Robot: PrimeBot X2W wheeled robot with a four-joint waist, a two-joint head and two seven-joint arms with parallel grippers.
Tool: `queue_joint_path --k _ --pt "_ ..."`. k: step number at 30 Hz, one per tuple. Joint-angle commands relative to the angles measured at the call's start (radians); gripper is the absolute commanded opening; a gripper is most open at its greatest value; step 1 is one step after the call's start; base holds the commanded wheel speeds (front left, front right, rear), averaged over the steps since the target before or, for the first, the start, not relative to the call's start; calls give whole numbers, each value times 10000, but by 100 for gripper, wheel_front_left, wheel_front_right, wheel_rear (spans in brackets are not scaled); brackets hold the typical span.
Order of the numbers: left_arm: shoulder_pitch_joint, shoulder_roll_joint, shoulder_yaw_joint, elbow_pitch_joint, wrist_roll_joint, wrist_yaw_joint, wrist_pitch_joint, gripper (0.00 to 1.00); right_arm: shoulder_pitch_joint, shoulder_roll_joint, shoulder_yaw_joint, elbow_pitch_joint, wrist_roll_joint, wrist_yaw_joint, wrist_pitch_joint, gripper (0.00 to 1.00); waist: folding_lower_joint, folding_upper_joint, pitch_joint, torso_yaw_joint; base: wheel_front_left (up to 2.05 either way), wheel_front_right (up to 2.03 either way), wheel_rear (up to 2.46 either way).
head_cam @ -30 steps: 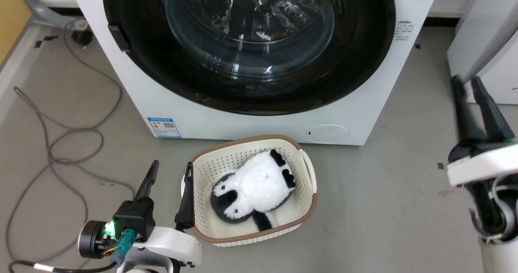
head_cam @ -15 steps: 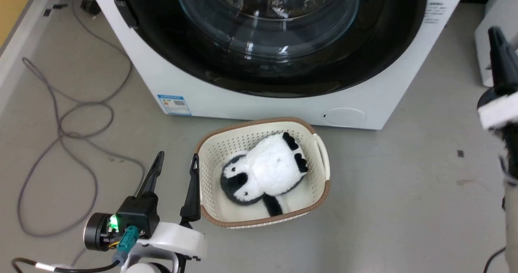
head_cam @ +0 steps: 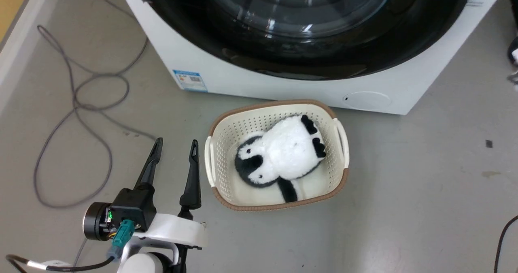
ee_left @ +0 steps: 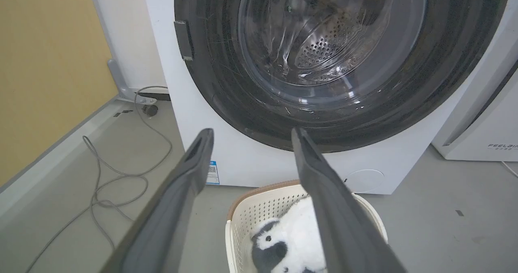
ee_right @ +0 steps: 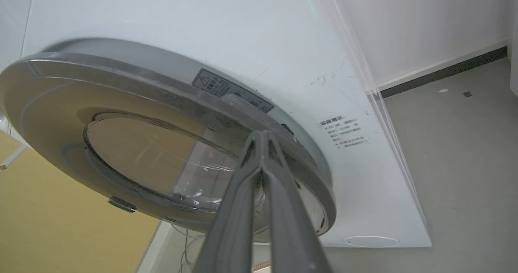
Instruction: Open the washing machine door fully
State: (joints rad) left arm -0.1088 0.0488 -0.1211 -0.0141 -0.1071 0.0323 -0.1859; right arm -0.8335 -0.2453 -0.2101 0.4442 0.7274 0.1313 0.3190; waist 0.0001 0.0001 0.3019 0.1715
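You're at the reaching step. The right gripper (ee_right: pixel 262 137) has its fingers pressed together, tips at the rim of the large round glossy-black washing machine door (ee_right: pixel 162 155), which stands slightly ajar on the big white front-loading washing machine (head_cam: pixel 283 88). The left gripper (head_cam: pixel 176 143) gapes wide and idle. Next, catch that edge and swing it outward.

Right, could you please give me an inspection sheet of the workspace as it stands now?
Surface: grey floor, a few small dark marks.
Job's things: washing machine door looks slightly open on the white washing machine; steel drum shows through the glass.
Clutter: cream basket in front of the machine, plush penguin lying in it.
Grippers: left gripper open and empty, beside the basket; right gripper shut, tips at the door's rim, contact unclear.
Cables: grey cable looped on the floor.
Surroundings: yellow wall panel; white FEELAIR appliance.
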Motion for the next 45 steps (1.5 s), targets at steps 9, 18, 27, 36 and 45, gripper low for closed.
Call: queue_joint_path --k 9,18,27,36,45 --pt "-350 11 -322 -63 -235 99 -262 100 -1724 -340 -394 1409 592 -4 705 0 -1 -1 579 396 0 0 0" --pt "-493 12 -495 -84 -363 181 -450 100 -3370 -764 -745 2990 1021 -4 1936 0 -1 -1 1021 702 0 0 0" --pt "-629 13 -619 -79 -491 231 -638 100 -4448 -722 -816 3946 1773 -5 3720 0 -1 -1 1394 945 0 0 0" --pt "-756 14 -837 -87 -619 307 -759 100 -4878 -473 -1211 4539 2317 -6 5068 0 -1 -1 1590 1157 0 0 0" --pt "-576 14 -800 9 -591 319 -759 100 -4040 -414 -1447 4223 1969 -6 5417 0 -1 -1 1225 1143 0 0 0"
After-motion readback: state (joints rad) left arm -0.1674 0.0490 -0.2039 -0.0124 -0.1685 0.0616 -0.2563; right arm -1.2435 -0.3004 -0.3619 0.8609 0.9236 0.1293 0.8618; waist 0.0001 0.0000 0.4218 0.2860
